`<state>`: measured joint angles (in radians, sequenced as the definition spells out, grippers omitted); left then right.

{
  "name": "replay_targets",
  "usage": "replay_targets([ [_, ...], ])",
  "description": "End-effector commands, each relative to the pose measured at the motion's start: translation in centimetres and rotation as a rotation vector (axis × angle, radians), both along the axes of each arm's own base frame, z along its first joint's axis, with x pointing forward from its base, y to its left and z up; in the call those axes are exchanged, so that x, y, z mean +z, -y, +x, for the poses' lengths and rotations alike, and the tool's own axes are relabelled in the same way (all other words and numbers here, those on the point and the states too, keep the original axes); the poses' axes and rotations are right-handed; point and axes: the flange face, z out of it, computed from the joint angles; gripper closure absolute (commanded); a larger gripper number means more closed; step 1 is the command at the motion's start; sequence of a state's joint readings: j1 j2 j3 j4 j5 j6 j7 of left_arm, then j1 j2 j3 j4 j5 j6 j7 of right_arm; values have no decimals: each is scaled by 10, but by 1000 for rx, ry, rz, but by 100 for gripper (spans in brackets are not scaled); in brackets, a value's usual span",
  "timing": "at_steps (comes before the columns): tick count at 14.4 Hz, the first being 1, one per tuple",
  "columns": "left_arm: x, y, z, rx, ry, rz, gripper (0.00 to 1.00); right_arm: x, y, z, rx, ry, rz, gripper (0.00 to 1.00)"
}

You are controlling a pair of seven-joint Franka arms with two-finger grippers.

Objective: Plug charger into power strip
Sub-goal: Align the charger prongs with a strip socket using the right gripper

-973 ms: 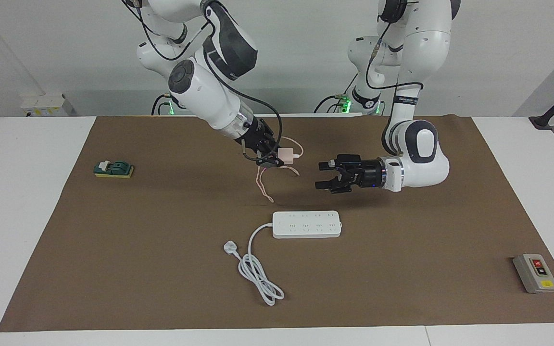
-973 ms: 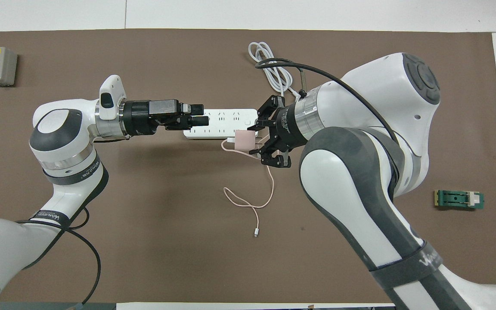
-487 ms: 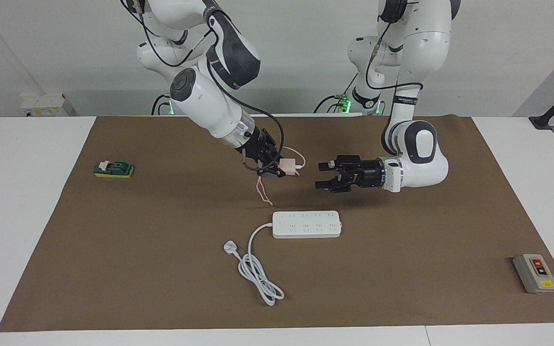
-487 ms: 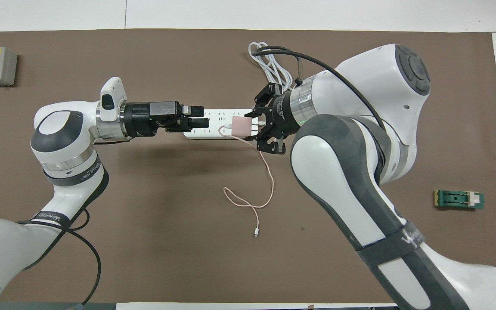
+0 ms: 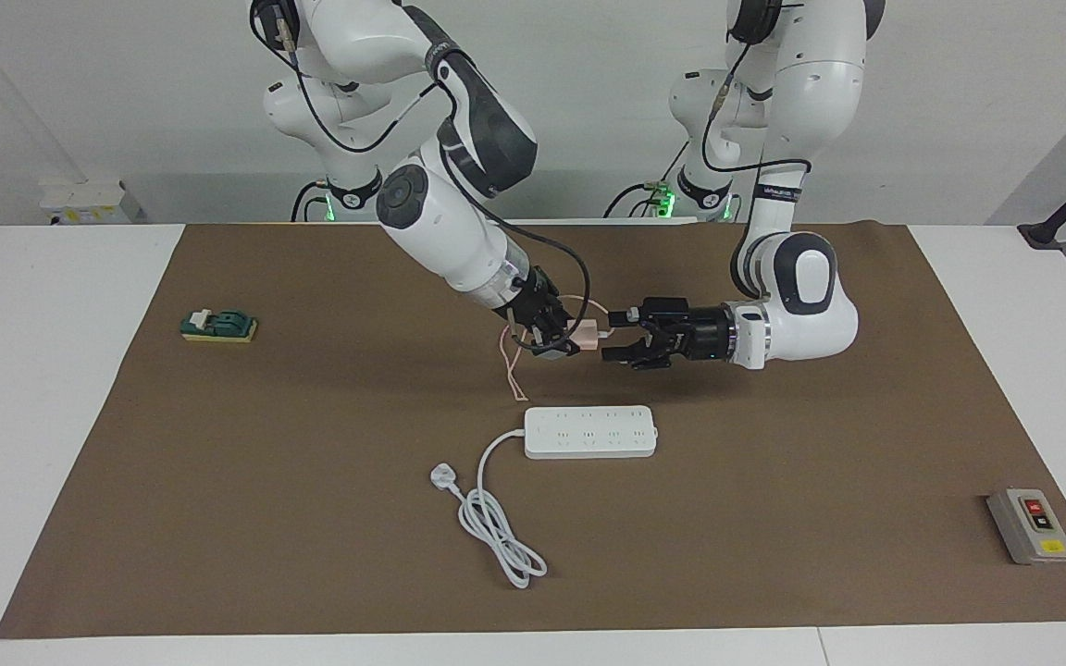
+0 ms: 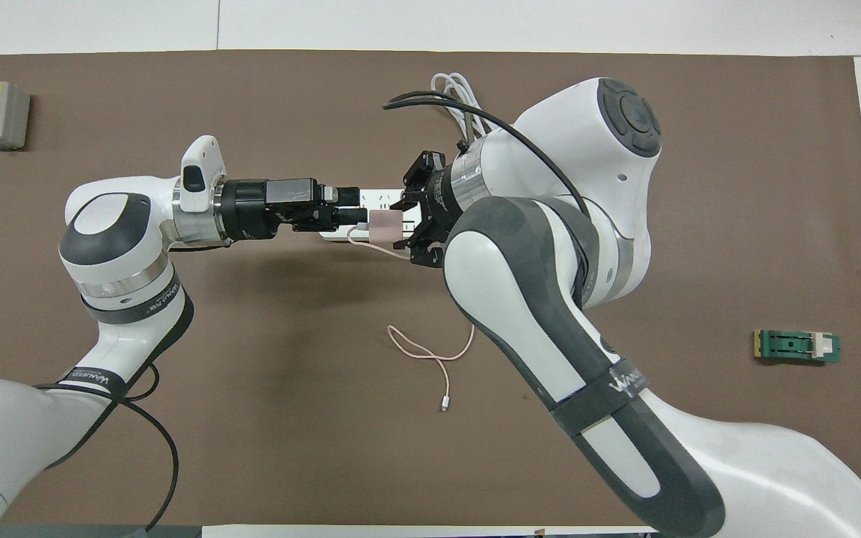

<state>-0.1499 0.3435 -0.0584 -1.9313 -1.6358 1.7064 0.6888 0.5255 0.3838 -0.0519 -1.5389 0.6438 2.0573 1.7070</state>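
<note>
My right gripper [image 5: 563, 335] is shut on the small pink charger [image 5: 588, 333] and holds it in the air over the mat, beside the power strip on the side nearer the robots. Its thin pink cable [image 5: 507, 366] hangs down to the mat. My left gripper [image 5: 614, 336] is open and level, with its fingertips right at the charger; I cannot tell whether they touch it. The white power strip [image 5: 590, 432] lies flat mid-mat. In the overhead view the charger [image 6: 386, 223] sits between the left gripper [image 6: 356, 217] and right gripper [image 6: 409, 224], which cover most of the strip [image 6: 380, 199].
The strip's thick white cord [image 5: 496, 529] and three-pin plug [image 5: 441, 477] lie coiled farther from the robots. A grey switch box [image 5: 1030, 525] sits toward the left arm's end, and a green block [image 5: 218, 325] toward the right arm's end.
My right gripper has carried the charger toward the left arm's end, up to the left gripper's fingertips. The left gripper has stayed open and edged toward it.
</note>
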Motion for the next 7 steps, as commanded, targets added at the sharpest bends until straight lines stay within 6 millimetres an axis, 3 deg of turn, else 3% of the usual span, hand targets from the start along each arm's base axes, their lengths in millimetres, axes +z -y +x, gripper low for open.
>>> replay_targets([
  [1,1,1,-7,21,-9,5,0,6,-2,4,-4,8,-1,100],
  [3,0,5,-8,21,-8,13,0,7,2,6,-7,1,-2,100],
  [5,0,6,-7,24,-8,17,0,27,3,13,-11,34,17,100],
  [7,-1,6,-7,24,-10,18,0,29,3,11,-2,23,17,100],
])
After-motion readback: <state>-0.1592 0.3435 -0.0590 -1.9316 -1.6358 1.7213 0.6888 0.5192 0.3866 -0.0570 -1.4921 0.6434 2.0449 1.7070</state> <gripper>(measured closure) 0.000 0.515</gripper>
